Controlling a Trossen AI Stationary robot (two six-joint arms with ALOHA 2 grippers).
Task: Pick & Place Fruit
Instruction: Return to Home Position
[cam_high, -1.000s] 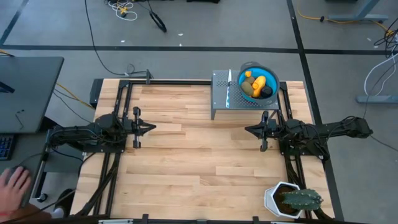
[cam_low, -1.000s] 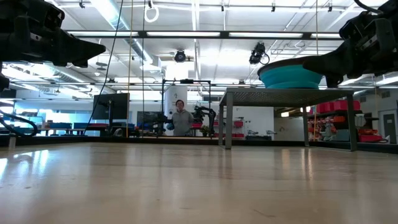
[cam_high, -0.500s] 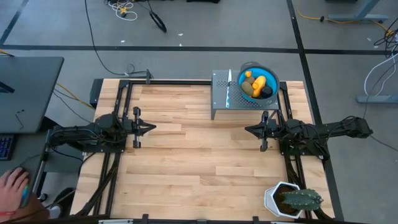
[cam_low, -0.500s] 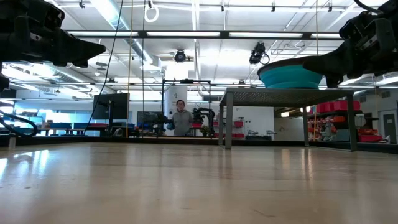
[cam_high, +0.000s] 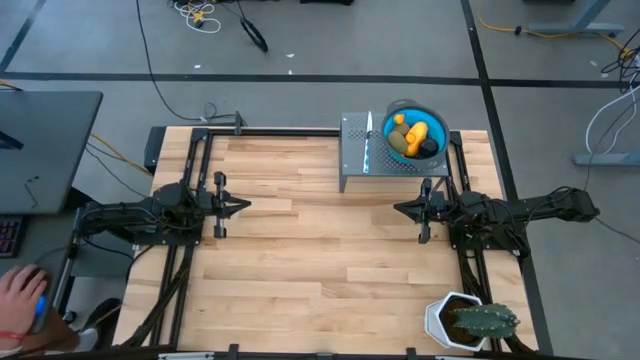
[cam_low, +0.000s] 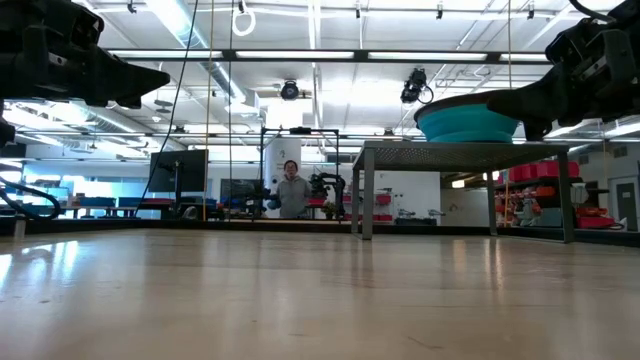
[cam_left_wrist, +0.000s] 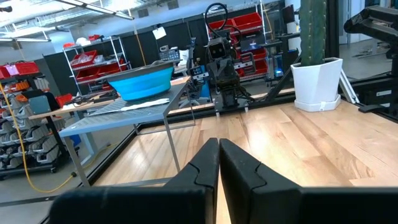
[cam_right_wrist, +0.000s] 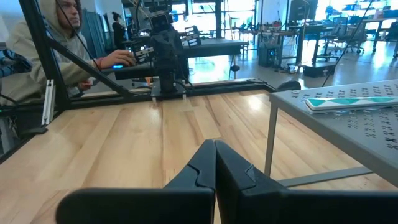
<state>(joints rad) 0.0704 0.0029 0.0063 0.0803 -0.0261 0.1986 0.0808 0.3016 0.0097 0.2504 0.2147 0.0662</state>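
A pale wooden plank table (cam_high: 300, 250) with a smooth, glossy top fills the middle of the high view, on a grey floor strewn with cables. Both dark arms are held well above the table at mid-frame. The left gripper (cam_high: 246, 206) points inward from the left and the right gripper (cam_high: 397, 209) from the right, each with its fingers pressed together on nothing. At upper right stands a grey perforated metal shelf (cam_high: 355, 150) on thin legs. On it sits a round blue bowl (cam_low: 468, 122), which holds the fruit (cam_high: 418, 134): yellow, olive and dark pieces. A thin flat strip (cam_high: 369, 148) lies on the shelf just left of the bowl. A white faceted pot (cam_high: 440, 318) with a cactus stands at lower right.
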